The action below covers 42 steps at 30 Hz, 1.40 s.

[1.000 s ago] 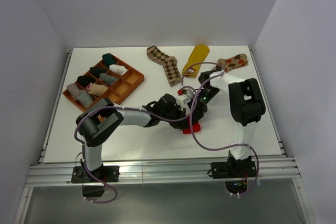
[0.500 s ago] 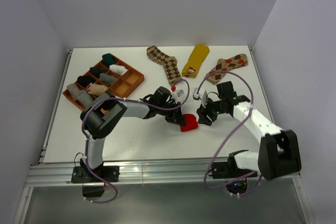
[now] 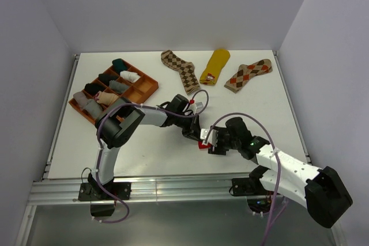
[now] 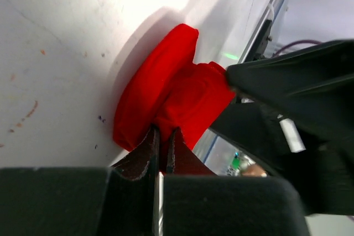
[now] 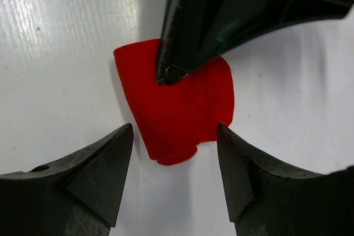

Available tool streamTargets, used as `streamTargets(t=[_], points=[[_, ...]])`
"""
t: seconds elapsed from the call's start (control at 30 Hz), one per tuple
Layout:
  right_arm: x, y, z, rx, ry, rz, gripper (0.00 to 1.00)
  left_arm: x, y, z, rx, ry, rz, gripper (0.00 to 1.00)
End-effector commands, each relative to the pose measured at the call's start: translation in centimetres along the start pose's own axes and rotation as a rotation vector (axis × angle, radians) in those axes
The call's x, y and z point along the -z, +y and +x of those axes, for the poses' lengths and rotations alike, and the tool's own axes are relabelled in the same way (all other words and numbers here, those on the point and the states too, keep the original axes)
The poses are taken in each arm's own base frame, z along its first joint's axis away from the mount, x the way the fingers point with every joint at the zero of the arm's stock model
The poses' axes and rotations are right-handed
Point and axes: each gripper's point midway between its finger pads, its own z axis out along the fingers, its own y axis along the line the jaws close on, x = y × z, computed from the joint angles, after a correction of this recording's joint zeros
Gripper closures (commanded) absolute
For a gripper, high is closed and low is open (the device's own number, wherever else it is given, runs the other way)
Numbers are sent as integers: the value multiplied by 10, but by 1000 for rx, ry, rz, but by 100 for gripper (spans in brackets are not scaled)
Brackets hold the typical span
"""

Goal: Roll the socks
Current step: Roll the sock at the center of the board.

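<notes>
The red sock (image 5: 177, 103) lies folded into a small bundle on the white table, mid-front; in the top view only a sliver of the sock (image 3: 202, 144) shows between the two grippers. My left gripper (image 4: 163, 139) is shut, pinching the sock's fabric (image 4: 166, 92), and shows in the top view (image 3: 195, 133). Its black finger (image 5: 172, 70) presses on the sock. My right gripper (image 5: 176, 132) is open, one finger either side of the sock's near edge, not touching it; it also shows in the top view (image 3: 212, 140).
Two brown argyle socks (image 3: 180, 69) (image 3: 248, 75) and a mustard yellow sock (image 3: 215, 65) lie flat at the table's back. The orange compartment tray (image 3: 151, 89) at the back left holds several rolled socks. The right arm's body (image 4: 298, 81) is close beside my left gripper.
The right arm swung from the far side round to the near right, and its open gripper now faces the red sock from the right. The left gripper kept hold; the sock is more bunched.
</notes>
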Motion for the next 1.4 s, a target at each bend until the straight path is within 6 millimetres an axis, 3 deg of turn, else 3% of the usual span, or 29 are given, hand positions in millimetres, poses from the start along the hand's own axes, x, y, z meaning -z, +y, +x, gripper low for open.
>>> streamTargets(t=[0.0, 0.13, 0.27, 0.33, 0.37, 0.4, 0.5, 0.7, 0.73, 0.8, 0.97, 1.0, 1.07, 1.13, 1.17, 1.23, 1.27, 1.33, 1.37], points=[[-5, -20, -9, 120, -2, 120, 31, -4, 66, 48, 170, 123, -210, 100], [-13, -8, -1, 146, 32, 89, 33, -3, 65, 42, 172, 120, -209, 100], [-19, -3, 3, 150, 64, 58, 42, -3, 62, 39, 165, 122, -200, 100], [-21, -3, 1, 138, 66, 48, 53, -2, 61, 37, 163, 122, -202, 100], [-23, -1, 2, 123, 80, 28, 65, -2, 60, 36, 157, 122, -199, 100], [-24, -1, 2, 114, 88, 18, 70, -1, 58, 33, 147, 109, -202, 100], [-26, 9, 1, 77, 112, -63, 79, 4, 53, 24, 121, 57, -214, 97], [-24, 24, 6, -44, 170, -252, 82, 20, 30, -10, 40, -179, -196, 75], [-25, 19, -1, -57, 148, -276, 82, 23, 29, -16, 31, -220, -201, 74], [-22, 29, 8, -108, 191, -356, 82, 30, 20, -24, 12, -294, -184, 71], [-19, 27, 3, -204, 196, -498, 82, 57, 7, -46, -30, -508, -187, 67], [-18, 23, 6, -227, 201, -506, 82, 60, 11, -42, -31, -525, -194, 66], [-21, 22, 8, -265, 217, -559, 82, 73, -4, -51, -80, -605, -164, 66], [-23, 12, 8, -291, 222, -576, 82, 81, -3, -51, -109, -655, -175, 65], [-22, 19, 13, -326, 248, -630, 82, 87, -10, -53, -154, -684, -178, 65], [-25, 10, 9, -360, 238, -656, 82, 92, -12, -52, -204, -711, -196, 63], [-24, 18, 14, -401, 267, -715, 82, 93, -16, -52, -260, -715, -208, 63], [-26, 8, 11, -427, 265, -735, 82, 94, -23, -54, -331, -729, -235, 62], [-25, 14, 15, -462, 289, -783, 82, 91, -31, -52, -404, -721, -253, 61]])
